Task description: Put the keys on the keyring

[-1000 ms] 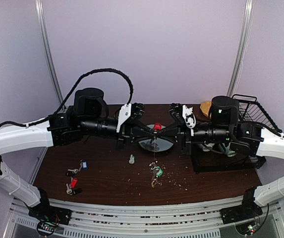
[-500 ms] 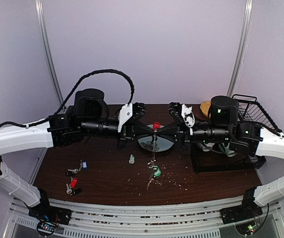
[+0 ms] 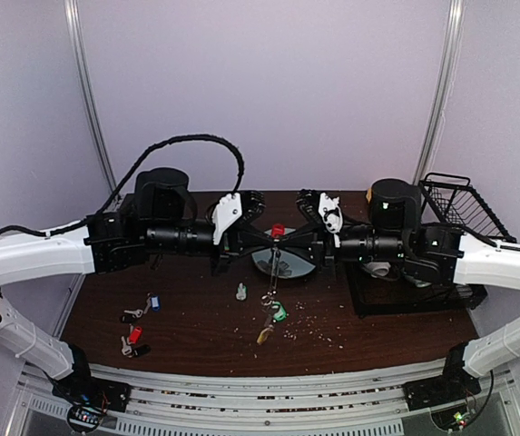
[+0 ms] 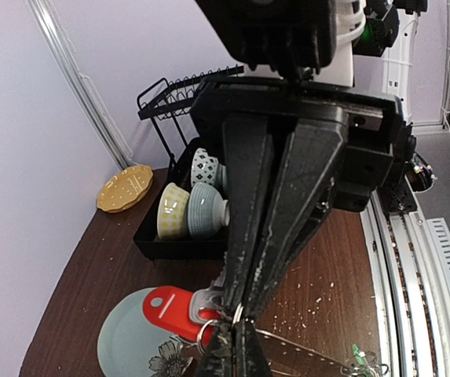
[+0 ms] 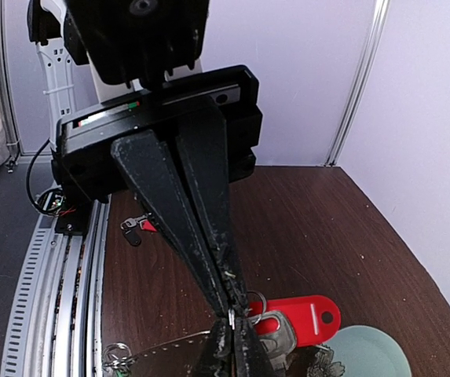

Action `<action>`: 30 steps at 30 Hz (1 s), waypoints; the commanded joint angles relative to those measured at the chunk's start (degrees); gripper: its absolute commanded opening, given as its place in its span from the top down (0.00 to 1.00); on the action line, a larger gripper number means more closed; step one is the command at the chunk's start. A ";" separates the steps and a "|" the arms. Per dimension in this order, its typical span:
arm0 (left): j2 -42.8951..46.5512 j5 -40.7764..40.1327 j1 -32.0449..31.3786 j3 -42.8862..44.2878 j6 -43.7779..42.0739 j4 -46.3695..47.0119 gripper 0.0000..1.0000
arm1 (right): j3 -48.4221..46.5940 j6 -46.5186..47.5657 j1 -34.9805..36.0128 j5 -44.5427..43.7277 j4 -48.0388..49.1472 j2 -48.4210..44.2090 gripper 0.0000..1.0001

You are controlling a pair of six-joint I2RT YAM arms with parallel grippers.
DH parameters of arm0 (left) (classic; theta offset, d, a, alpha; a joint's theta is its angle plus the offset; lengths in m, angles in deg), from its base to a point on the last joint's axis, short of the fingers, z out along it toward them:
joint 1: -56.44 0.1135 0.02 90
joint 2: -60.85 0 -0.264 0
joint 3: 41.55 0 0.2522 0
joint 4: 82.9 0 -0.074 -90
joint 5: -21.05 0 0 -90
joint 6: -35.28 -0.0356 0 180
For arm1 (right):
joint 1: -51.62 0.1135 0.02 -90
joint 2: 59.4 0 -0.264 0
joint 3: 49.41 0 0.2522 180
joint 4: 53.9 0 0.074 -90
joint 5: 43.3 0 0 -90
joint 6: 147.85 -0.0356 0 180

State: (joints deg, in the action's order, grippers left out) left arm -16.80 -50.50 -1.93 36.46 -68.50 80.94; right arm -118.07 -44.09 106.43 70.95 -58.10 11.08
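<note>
As my left fingers and right fingers are both pinched shut on the thin, stiff keyring, its slick wire may twist; the red key hangs light.

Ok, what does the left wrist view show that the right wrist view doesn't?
Only the left wrist view: the black rack holding bowls, a yellow dish by the wall, and a green tag at the bottom edge. Only the right wrist view: loose keys with a red tag lying on the table near its front edge. Both: the left tool and right tool shut tip to tip on the keyring, the red-tagged key beside them, and the pale green plate.
</note>
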 commanded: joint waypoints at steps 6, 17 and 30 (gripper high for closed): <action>0.74 -3.13 0.01 0.74 -1.06 1.58 1.00 | -3.45 3.02 -0.18 -2.44 -2.86 2.58 0.88; 0.94 -3.73 0.84 0.46 1.85 2.38 0.98 | -4.85 4.63 -0.38 -2.41 -4.85 2.86 1.00; 6.00 22.66 7.12 -7.68 3.82 12.70 0.69 | -1.84 -0.77 -5.20 22.84 4.03 0.95 1.00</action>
State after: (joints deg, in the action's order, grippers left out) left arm -10.29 -38.58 5.37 28.72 -64.74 86.47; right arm -119.88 -43.23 101.84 82.14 -58.91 12.98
